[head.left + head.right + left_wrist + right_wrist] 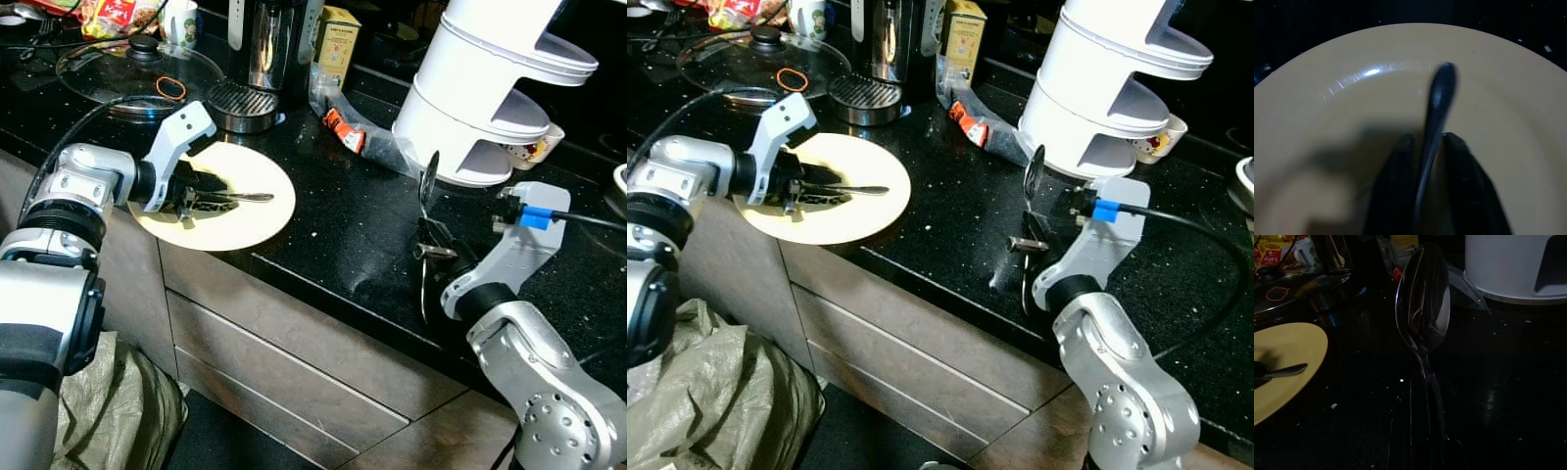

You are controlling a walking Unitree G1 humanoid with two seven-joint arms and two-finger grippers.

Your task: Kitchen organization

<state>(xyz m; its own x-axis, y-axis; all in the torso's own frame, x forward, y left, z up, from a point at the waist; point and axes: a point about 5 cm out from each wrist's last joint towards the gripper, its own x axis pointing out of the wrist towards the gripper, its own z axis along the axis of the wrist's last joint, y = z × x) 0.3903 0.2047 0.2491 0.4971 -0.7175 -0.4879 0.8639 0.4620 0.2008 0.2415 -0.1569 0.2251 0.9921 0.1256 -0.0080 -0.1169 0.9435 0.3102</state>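
The plate point(250, 211) was pale yellow and plain, lying on a glossy black tabletop point(333, 220) flecked with tiny white specks. The small spoon point(247, 197) over it was dull silver, as was the large spoon point(1423, 308), mirror-bright. Both end effectors had black fingers on silver arms; the right one point(427, 257) carried a blue plug point(535, 217). The tiered stand point(495, 88) was white. A rubber band point(170, 88) on the glass lid point(118, 69) was orange. The box point(338, 41) was yellow.
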